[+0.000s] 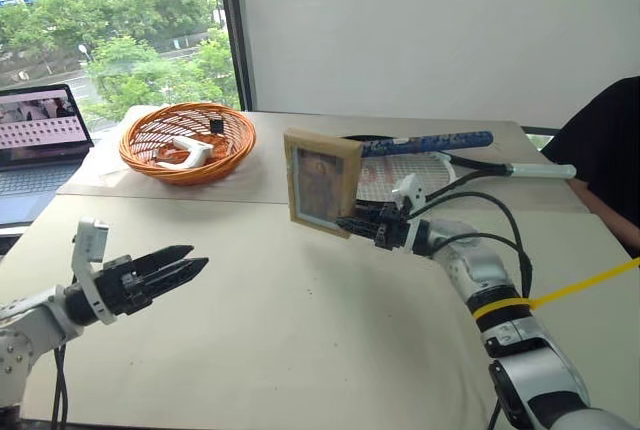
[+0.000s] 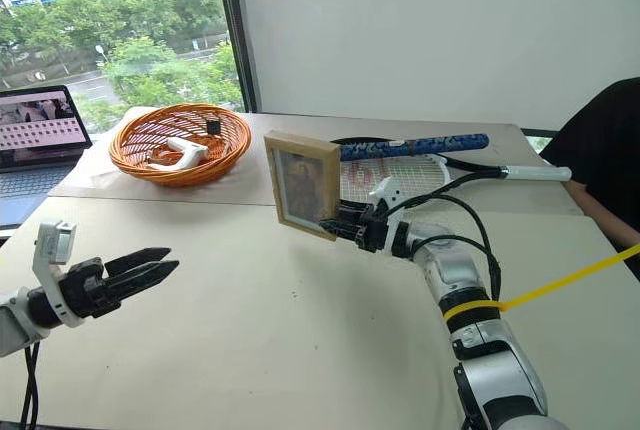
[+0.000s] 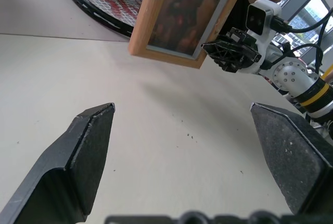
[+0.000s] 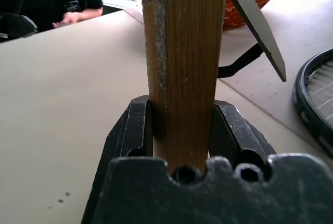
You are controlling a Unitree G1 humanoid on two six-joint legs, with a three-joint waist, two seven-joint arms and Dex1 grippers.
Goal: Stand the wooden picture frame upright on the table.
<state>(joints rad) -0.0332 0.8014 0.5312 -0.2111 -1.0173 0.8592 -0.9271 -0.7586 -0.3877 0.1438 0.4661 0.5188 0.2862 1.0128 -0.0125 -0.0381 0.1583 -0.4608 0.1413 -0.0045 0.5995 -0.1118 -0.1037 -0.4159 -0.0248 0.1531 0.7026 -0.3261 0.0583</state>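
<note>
The right gripper (image 4: 182, 130) has its fingers (image 4: 136, 130) clamped on the edge of the wooden picture frame (image 1: 322, 182), one finger pressed to each face of the wood; the frame is held clear above the counter (image 1: 300, 330), near its middle, roughly upright with a slight tilt, its reddish-brown picture facing the near left; behind it in the right wrist view the dark back panel with its fold-out stand (image 4: 255, 21) angles away from the wood. The left gripper (image 1: 175, 268) hangs at the near left, well apart from the frame; its fingers (image 3: 83, 146) are spread wide and hold nothing, pointing toward the frame. Beyond the frame on the far part of the counter lies a racket (image 1: 420, 165) with a white handle, a separate blue rod across it, partly hidden by the frame and the right arm; to the far left sits an orange wicker basket (image 1: 187, 140) holding a white object and a small dark one, both hard to make out; a laptop (image 1: 40, 145) is cut off at the left edge; a person in black (image 1: 605, 150) is cut off at the right.
</note>
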